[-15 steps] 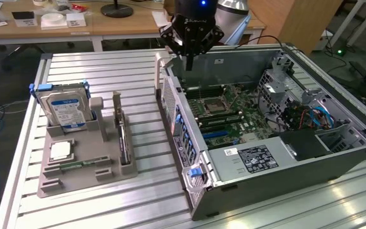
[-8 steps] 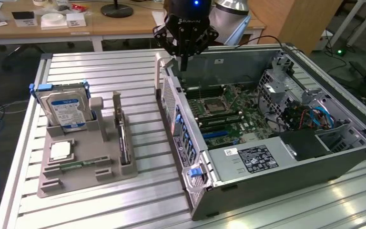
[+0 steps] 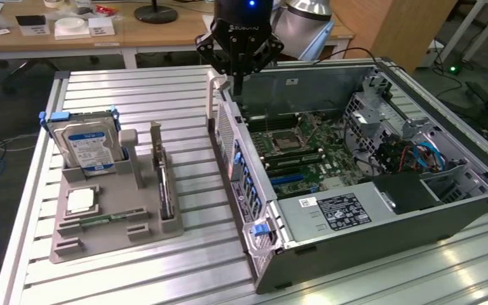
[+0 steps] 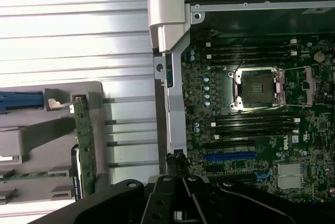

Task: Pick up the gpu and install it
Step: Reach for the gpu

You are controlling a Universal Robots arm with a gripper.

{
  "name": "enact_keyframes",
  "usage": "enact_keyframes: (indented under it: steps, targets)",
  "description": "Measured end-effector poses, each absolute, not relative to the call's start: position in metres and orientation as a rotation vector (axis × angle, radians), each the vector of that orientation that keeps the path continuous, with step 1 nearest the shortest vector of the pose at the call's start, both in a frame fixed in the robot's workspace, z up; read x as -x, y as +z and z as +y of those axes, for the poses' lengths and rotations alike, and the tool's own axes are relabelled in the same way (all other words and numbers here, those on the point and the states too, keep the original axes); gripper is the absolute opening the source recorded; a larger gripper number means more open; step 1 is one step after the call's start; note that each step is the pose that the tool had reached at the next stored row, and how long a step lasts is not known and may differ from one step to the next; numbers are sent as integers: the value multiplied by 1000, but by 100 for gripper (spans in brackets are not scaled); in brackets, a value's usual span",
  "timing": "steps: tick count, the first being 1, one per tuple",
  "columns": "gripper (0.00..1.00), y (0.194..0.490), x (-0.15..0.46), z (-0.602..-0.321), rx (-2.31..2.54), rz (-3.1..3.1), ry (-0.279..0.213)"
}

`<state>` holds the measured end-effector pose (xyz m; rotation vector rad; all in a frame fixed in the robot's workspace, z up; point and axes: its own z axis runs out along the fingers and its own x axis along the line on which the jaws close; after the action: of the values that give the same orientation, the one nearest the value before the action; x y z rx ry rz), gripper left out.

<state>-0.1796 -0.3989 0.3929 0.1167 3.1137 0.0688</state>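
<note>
The gpu [image 3: 161, 173] stands on edge in a grey holder [image 3: 100, 232] on the bench [image 3: 134, 95], near the open computer case [image 3: 380, 210]; it looks light, stiff and fragile, probably best pinched across the board's bare top edge, clear of the fan; the tool [image 3: 237, 86] hangs over the case's rear wall, closed tight and empty, well apart from the card.

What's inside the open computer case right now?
A green motherboard, its bare processor socket, dark memory slots, a blue expansion slot, a labelled grey box and blue cables. Whatever lies under that box is covered.
</note>
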Motion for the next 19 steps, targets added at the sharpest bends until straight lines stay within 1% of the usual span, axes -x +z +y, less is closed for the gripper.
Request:
enact_keyframes:
  steps: [19]
  targets:
    - [11,393,203,-399,-117,3114,69]
